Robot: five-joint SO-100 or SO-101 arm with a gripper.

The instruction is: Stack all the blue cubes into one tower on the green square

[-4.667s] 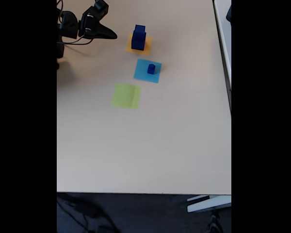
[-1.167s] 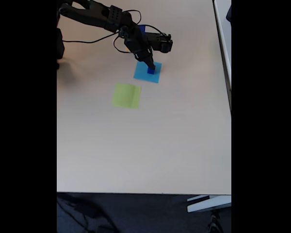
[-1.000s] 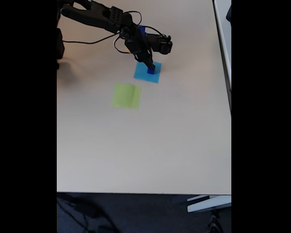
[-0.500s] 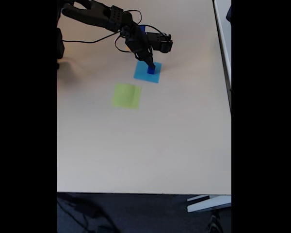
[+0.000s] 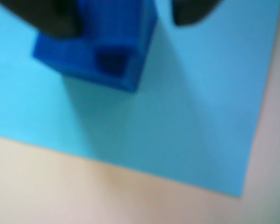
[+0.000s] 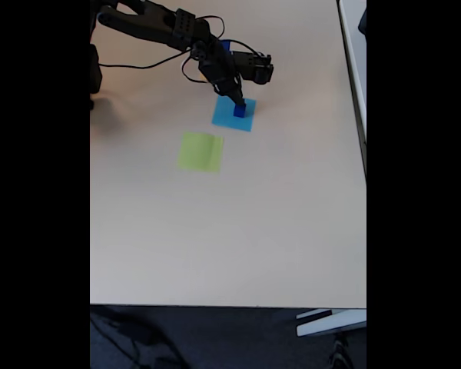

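Straddling the small blue cube (image 5: 100,44), my fingers (image 5: 126,14) hang one to each side of it in the wrist view, and I cannot tell whether they are already pressing its faces or are a touch apart. The cube sits right under me on the light-blue square (image 5: 200,116), near that sheet's middle; in the fixed view my fingers (image 6: 237,103) come down on it from above. The green square (image 6: 200,151) lies well apart from me, bare on the tabletop (image 6: 238,231). My worry is an off-centre hold: the cube looks turned against my fingers, so closing could twist it or squirt it out sideways. Dragging it could also shift the thin sheet beneath. The other cubes sit behind my arm, partly hidden in the fixed view.
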